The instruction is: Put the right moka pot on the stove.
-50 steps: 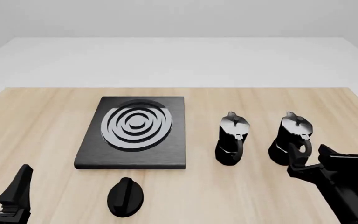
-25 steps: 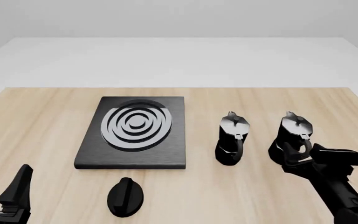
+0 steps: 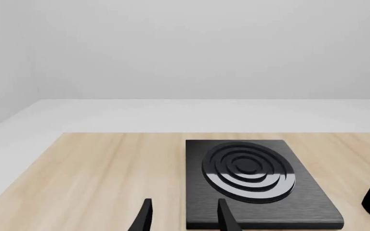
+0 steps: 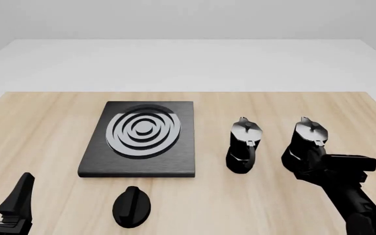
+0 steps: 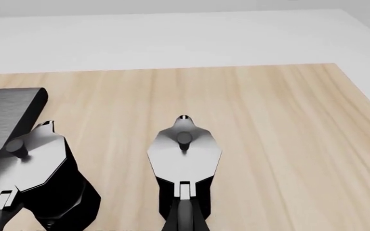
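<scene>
The right moka pot stands upright on the table, black and faceted with a grey lid; in the right wrist view it is dead ahead, its handle towards me. My right gripper is at that handle, jaws apart on either side of it; black on black hides any contact. The other moka pot stands just left of it and shows in the right wrist view. The stove lies flat further left, nothing on it. My left gripper is open and empty at the front left.
A small black oval knob lies in front of the stove. The two pots stand about a pot's width apart. The stove also shows in the left wrist view, beyond my open left fingers. The table's right edge is well away from the right pot.
My right gripper has moved forward and left, from in front of the right moka pot up to its handle. The left arm and both pots have not moved.
</scene>
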Tool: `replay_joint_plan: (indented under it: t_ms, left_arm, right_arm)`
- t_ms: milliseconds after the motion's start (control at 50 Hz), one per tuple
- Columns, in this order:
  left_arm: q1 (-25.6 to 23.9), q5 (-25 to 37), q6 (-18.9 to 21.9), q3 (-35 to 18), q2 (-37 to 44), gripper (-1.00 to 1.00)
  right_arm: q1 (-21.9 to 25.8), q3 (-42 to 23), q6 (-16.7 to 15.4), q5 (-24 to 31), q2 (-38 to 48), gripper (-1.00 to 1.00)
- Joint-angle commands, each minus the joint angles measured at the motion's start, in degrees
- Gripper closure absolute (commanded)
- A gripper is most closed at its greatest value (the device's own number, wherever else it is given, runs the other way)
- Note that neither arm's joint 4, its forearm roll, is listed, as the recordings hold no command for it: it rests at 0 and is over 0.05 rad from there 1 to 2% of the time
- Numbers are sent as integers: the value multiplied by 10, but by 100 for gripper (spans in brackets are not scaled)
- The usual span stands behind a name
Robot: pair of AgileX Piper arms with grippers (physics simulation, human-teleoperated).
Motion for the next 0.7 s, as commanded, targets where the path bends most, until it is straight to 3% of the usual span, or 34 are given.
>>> replay_joint_plan:
  t_ms: [20,260,700]
  left_arm:
    - [0,0,0,0,0,-100]
    - [0,0,0,0,0,-100]
    - [0,0,0,0,0,-100]
  right_arm:
    - [8,2,-9,14,-29,100]
    - [17,-3,-21,148,-202,100]
    - [44,-51,-16,348,-405,100]
